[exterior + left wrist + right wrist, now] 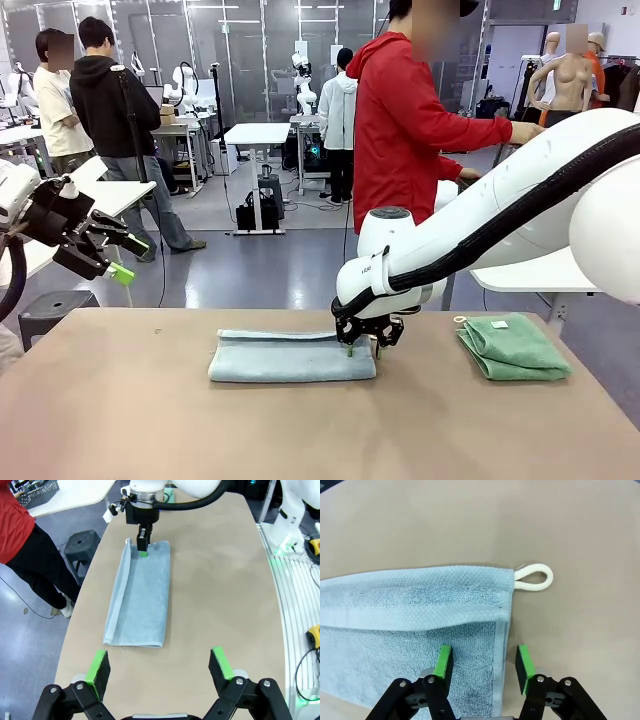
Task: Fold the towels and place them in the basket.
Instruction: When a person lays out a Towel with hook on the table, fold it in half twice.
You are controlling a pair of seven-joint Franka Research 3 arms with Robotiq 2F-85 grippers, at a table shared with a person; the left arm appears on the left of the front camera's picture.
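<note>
**Operator:** What is the state of the right pincer?

**Inspector:** Your right pincer [482, 664] is down at the end of the blue-grey towel [292, 356]. Its green pads straddle the towel's hemmed short edge, one over the cloth and one just beyond it above the bare worktop [120, 410]. The jaws stand partly apart with a gap either side of the hem, so I cannot tell whether they have gripped the cloth or only bracket it.

**Operator:** And the left?

**Inspector:** Your left pincer [159, 669] is released, jaws spread wide and holding nothing. In the front view it hangs high above the left end of the worktop, well apart from both towels.

**Operator:** Where do the towels lie?

**Inspector:** The blue-grey towel lies folded lengthwise near the middle of the worktop, with a white cord loop [535, 577] protruding from its corner beside your right pincer. The mint green towel [512, 348] rests folded near the right side, apart from the other.

**Operator:** Any obstruction?

**Inspector:** A person in a red hooded top [405, 125] stands at the far side. Nothing lies between the pincer and the cloth.

**Operator:** Arm pose?

**Inspector:** Your right arm [480, 225] reaches in from the right, sloping down, wrist pointing straight at the worktop.
</note>
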